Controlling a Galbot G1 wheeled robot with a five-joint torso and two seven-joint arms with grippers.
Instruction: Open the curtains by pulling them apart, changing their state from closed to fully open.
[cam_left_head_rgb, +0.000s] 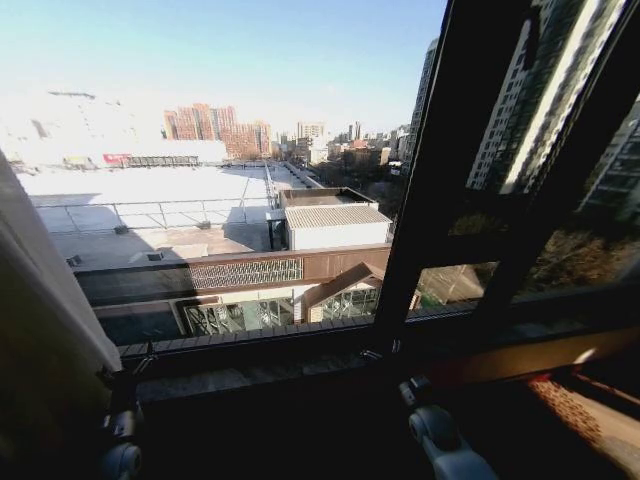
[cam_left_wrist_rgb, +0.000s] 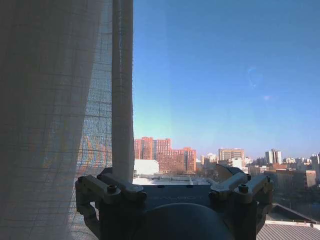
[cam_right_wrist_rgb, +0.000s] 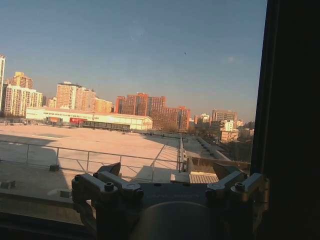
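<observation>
curtains (cam_left_head_rgb: 45, 300) left, window frame (cam_left_head_rgb: 450, 180) right — apart

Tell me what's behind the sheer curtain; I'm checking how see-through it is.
Through the sheer white-cream pleated curtain, blurred orange buildings and blue sky show faintly. Finer detail is veiled, and its folded edge hides everything behind.

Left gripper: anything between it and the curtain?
Nothing visible. In the left wrist view the left gripper sits open, with the curtain right beside one of its fingers; a folded edge hangs just behind that finger, with only window glass elsewhere.

Dark window sill (cam_left_head_rgb: 300, 372) runs along the base of the window frame (cam_left_head_rgb: 440, 200). Patterned floor/rug patch (cam_left_head_rgb: 590, 415) low right. Nothing resting on the sill.
</observation>
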